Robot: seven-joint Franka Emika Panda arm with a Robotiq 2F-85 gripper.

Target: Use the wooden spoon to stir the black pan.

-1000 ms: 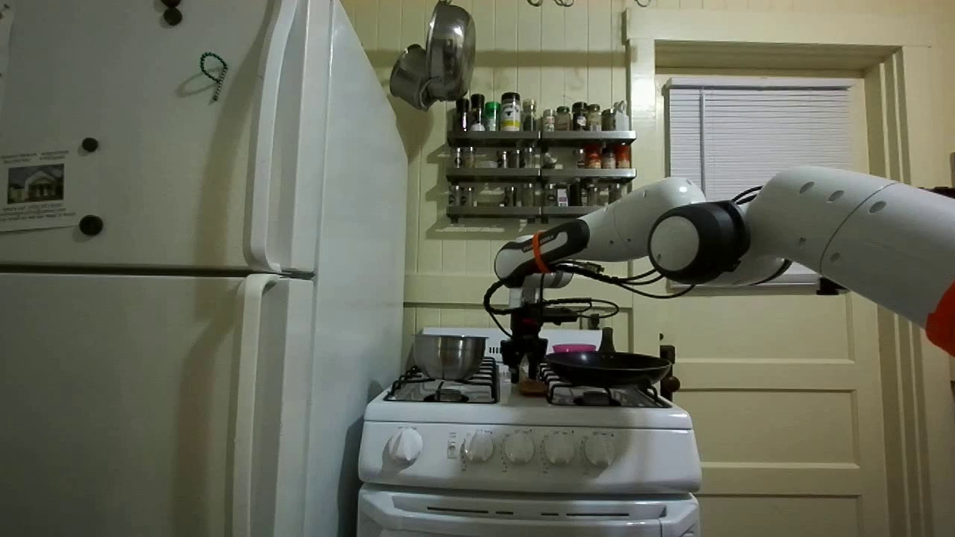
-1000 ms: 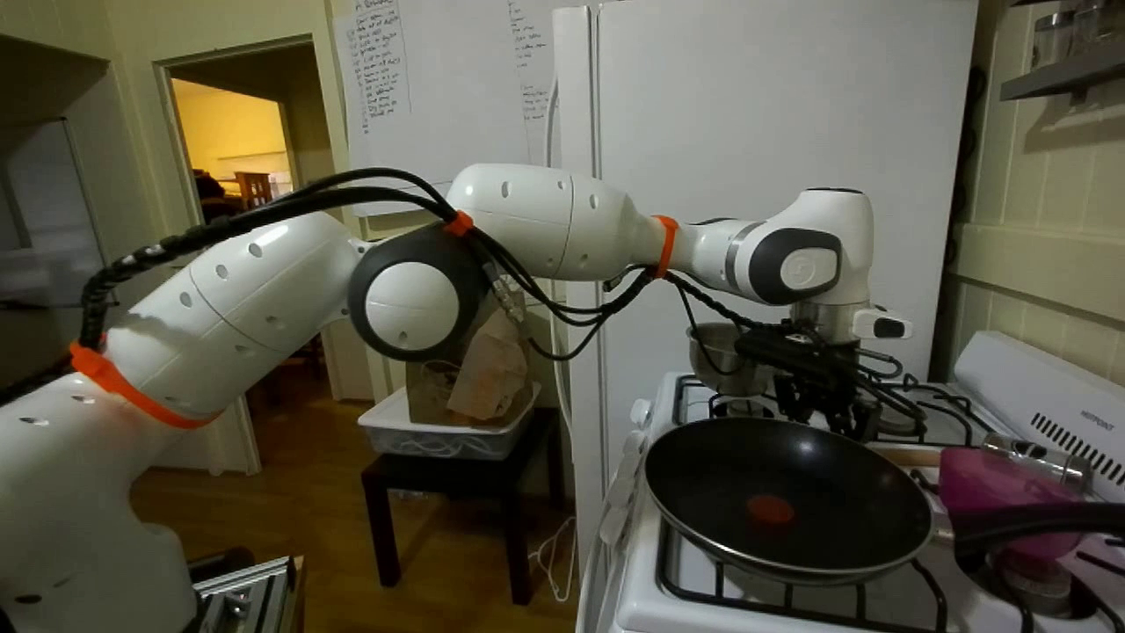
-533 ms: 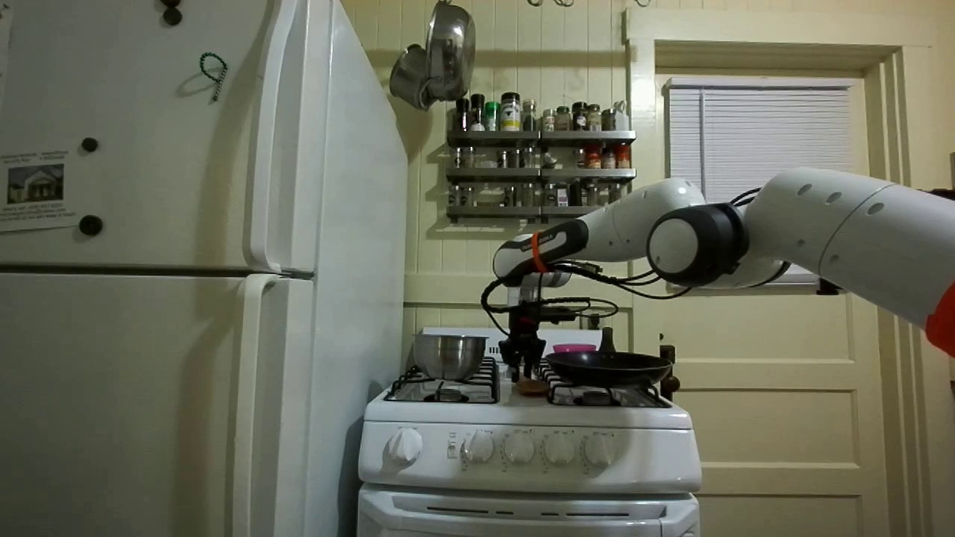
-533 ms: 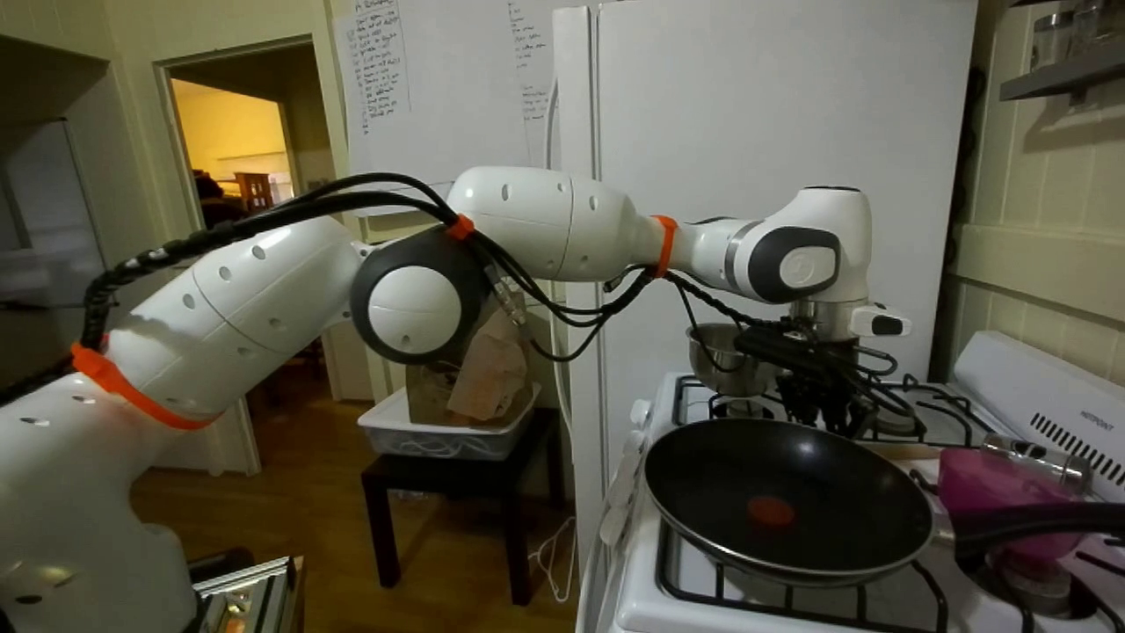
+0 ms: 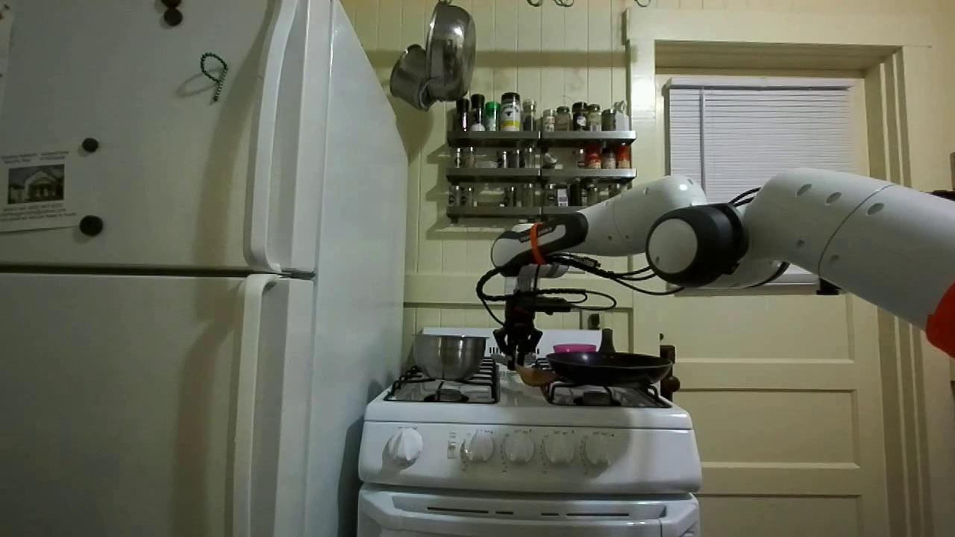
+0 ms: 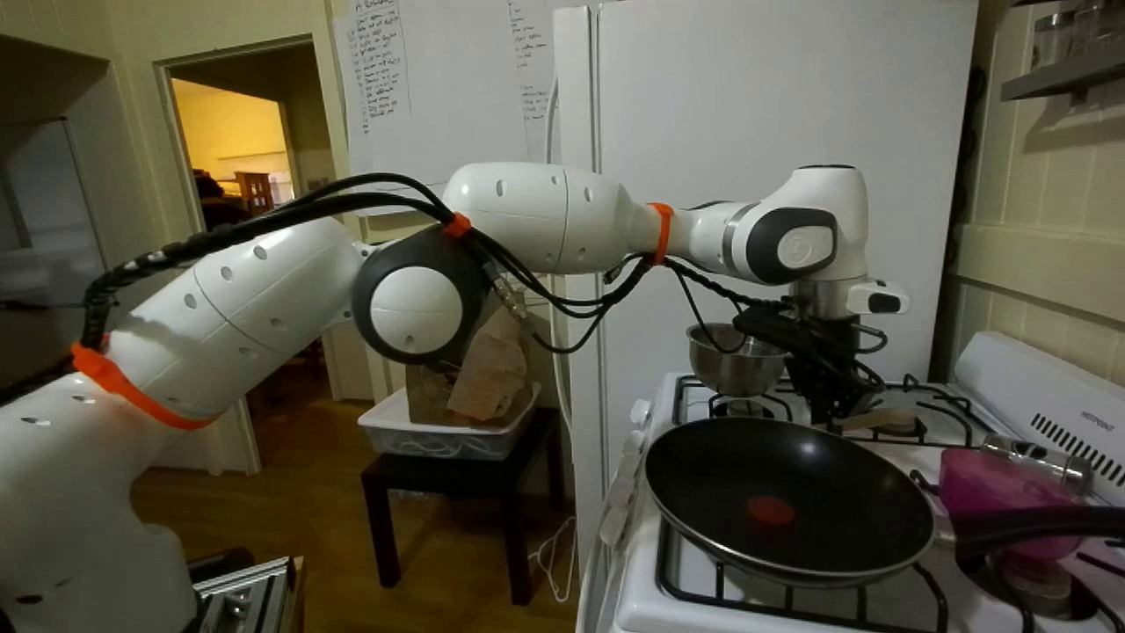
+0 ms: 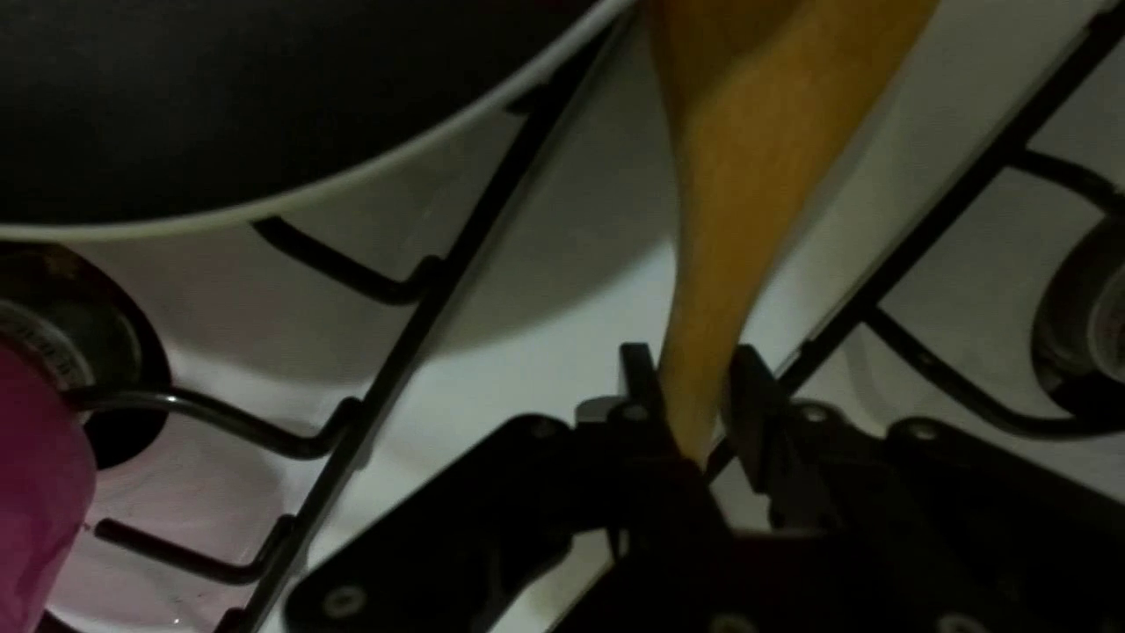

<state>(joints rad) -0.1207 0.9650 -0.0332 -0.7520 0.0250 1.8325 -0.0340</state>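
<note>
My gripper [image 7: 693,356] pinches the wooden spoon [image 7: 756,158]; I'd lift high before crossing the black pan [image 6: 826,501], near the front edge of the stove [image 5: 522,415].

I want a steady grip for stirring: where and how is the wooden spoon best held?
On the wooden spoon, I'd take the slim handle, from above, jaws across its width, as the end effector holds it now. That part is narrow, while the head flares wide and is probably best left free for the black pan.
</note>
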